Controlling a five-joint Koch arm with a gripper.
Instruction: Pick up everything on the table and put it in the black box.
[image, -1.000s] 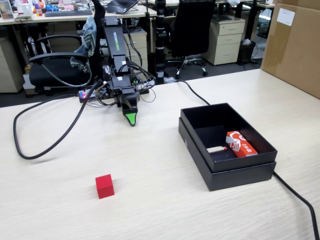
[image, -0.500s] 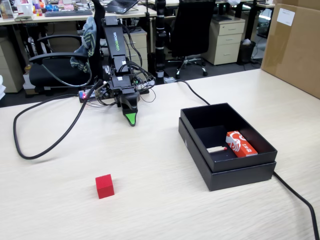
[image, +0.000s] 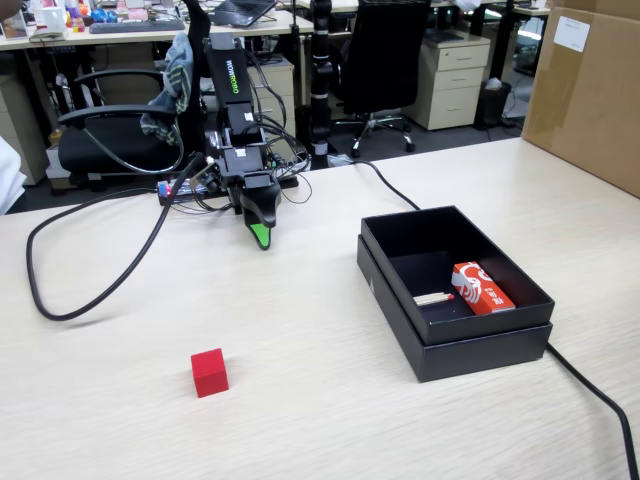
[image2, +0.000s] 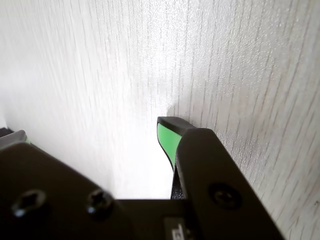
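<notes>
The small red cube (image: 209, 372) sits on the pale wood-grain table (image: 320, 400) near the front left of the fixed view. The black box (image: 452, 290) stands to the right, seated in its lid. My gripper (image: 261, 238) points down at the table near the arm's base, far behind the cube and left of the box. In the wrist view my gripper (image2: 90, 132) is open: a green-padded fingertip (image2: 166, 137) is at the right, the other tip at the far left edge, and only bare table lies between them.
Inside the box lie an orange-red packet (image: 481, 287) and a pale thin stick (image: 433, 298). A black cable (image: 90, 290) loops across the left of the table, and another (image: 598, 395) runs past the box. A brown carton (image: 590, 90) stands at the back right.
The arm's upper links have shifted slightly to the right and the gripper has turned a little. Cube and box have not moved.
</notes>
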